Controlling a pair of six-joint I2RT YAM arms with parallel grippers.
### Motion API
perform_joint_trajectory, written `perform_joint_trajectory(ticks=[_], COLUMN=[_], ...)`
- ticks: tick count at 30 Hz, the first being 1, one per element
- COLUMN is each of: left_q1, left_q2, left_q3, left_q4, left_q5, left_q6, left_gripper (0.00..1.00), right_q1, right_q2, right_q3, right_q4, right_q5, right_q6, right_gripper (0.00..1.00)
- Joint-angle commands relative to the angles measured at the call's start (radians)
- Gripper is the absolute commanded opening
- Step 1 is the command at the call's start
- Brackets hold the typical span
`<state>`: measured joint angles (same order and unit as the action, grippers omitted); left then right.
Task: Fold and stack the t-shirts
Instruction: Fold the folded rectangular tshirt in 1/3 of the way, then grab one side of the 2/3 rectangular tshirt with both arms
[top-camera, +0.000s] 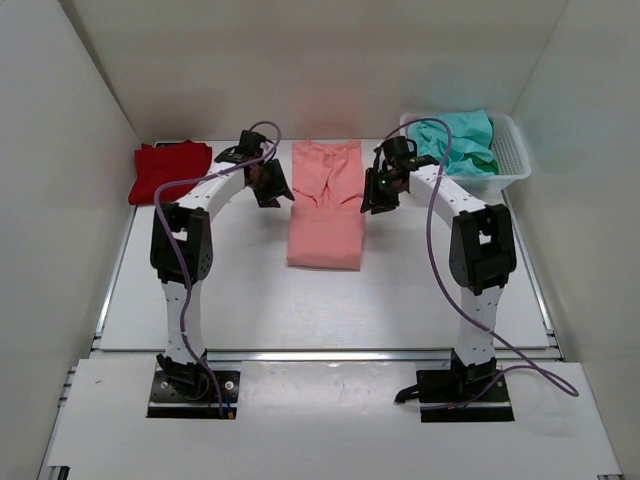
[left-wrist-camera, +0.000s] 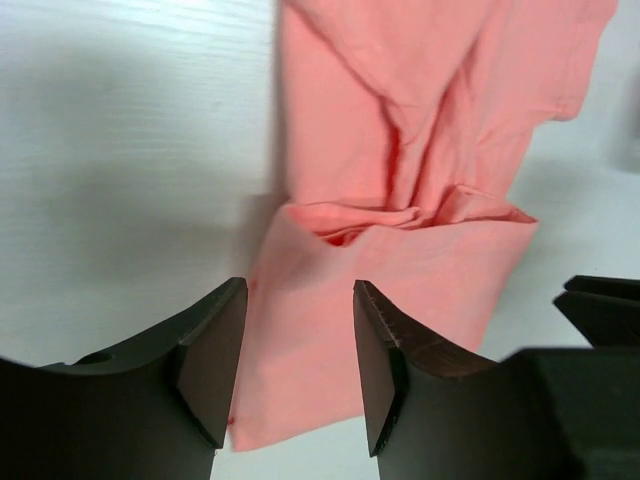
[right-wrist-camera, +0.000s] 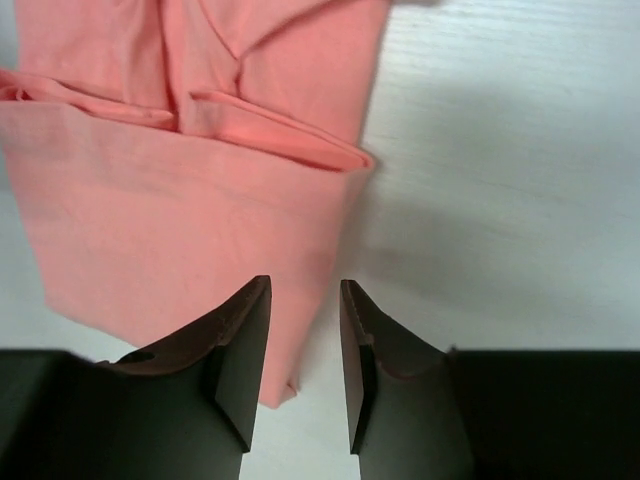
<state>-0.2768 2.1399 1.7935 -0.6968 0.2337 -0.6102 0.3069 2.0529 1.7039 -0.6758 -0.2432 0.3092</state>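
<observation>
The salmon-pink t-shirt (top-camera: 325, 205) lies mid-table, folded into a long narrow strip with a layer doubled over it. My left gripper (top-camera: 268, 185) hovers at its left edge, open and empty. In the left wrist view the shirt (left-wrist-camera: 400, 270) shows beyond and between the spread jaws of the left gripper (left-wrist-camera: 300, 370). My right gripper (top-camera: 380, 190) hovers at the shirt's right edge, open and empty. In the right wrist view the shirt's edge (right-wrist-camera: 170, 220) runs between the jaws of the right gripper (right-wrist-camera: 305, 365). The deep red t-shirt (top-camera: 170, 170) lies folded at the back left. The teal-green t-shirt (top-camera: 460, 140) is bunched in the basket.
A white plastic lattice basket (top-camera: 510, 160) stands at the back right by the wall. White walls close in the table at the left, back and right. Bare white tabletop (top-camera: 250, 300) lies in front of the pink shirt.
</observation>
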Motion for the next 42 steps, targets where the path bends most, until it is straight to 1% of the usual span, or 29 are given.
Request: perform_joint_trajectory(ticks=[1,3,4,5,6,7,8,9,11,13,14,17,19,21,24,28,30,33,37,42], left_q1=[0.024,0.015,0.005,-0.007,-0.028,-0.041,-0.065,-0.084,-0.122,-0.166,-0.173,-0.197,-0.200,-0.188,-0.196,-0.211,-0.220,-0.236,-0.251,-0.271], left_q2=[-0.129,-0.184,-0.224,-0.245,-0.291,-0.335,-0.378,-0.399,-0.474,-0.506,-0.517,-0.502,-0.496,-0.486,-0.450,-0.425,-0.440,-0.471,-0.472,-0.483], left_q3=[-0.091,-0.222,-0.262,-0.342,-0.421,-0.460,-0.533,-0.604,-0.696,-0.773,-0.781,-0.807,-0.832,-0.841,-0.832,-0.829,-0.838,-0.904,-0.916,-0.944], left_q4=[0.028,0.048,0.068,0.074,0.098,0.109,0.149,0.204,0.313,0.364,0.378,0.431,0.494,0.520,0.540,0.523,0.531,0.563,0.565,0.597], left_q5=[0.035,0.045,0.041,0.021,-0.006,-0.020,-0.045,-0.059,-0.111,-0.160,-0.183,-0.232,-0.259,-0.286,-0.303,-0.286,-0.283,-0.295,-0.290,-0.312], left_q6=[0.001,0.019,0.023,0.030,0.027,0.012,-0.025,-0.037,-0.124,-0.170,-0.193,-0.235,-0.267,-0.307,-0.318,-0.353,-0.370,-0.407,-0.411,-0.445], left_gripper=[0.57,0.57,0.56,0.58,0.58,0.57,0.58,0.59,0.60,0.60,0.61,0.60,0.61,0.60,0.59,0.59,0.59,0.59,0.60,0.60], right_q1=[-0.017,-0.008,0.001,0.009,0.020,0.024,0.041,0.053,0.067,0.098,0.110,0.136,0.150,0.147,0.130,0.118,0.113,0.126,0.120,0.121], right_q2=[-0.122,-0.192,-0.203,-0.253,-0.293,-0.313,-0.354,-0.385,-0.427,-0.454,-0.462,-0.442,-0.412,-0.398,-0.366,-0.336,-0.326,-0.341,-0.370,-0.390], right_q3=[-0.081,-0.194,-0.266,-0.303,-0.384,-0.444,-0.478,-0.539,-0.666,-0.740,-0.757,-0.812,-0.816,-0.819,-0.825,-0.826,-0.828,-0.845,-0.895,-0.912], right_q4=[0.051,0.059,0.094,0.125,0.142,0.172,0.215,0.263,0.350,0.440,0.490,0.560,0.588,0.616,0.654,0.670,0.664,0.662,0.668,0.653], right_q5=[0.039,0.021,0.016,0.015,0.012,0.007,0.001,0.005,-0.043,-0.077,-0.079,-0.071,-0.074,-0.079,-0.082,-0.099,-0.102,-0.090,-0.074,-0.053], right_q6=[0.018,0.043,0.047,0.062,0.089,0.102,0.141,0.189,0.278,0.396,0.424,0.496,0.510,0.515,0.544,0.582,0.582,0.600,0.613,0.610], right_gripper=[0.32,0.34,0.33,0.33,0.34,0.34,0.34,0.34,0.36,0.37,0.37,0.36,0.38,0.40,0.42,0.43,0.44,0.46,0.52,0.54])
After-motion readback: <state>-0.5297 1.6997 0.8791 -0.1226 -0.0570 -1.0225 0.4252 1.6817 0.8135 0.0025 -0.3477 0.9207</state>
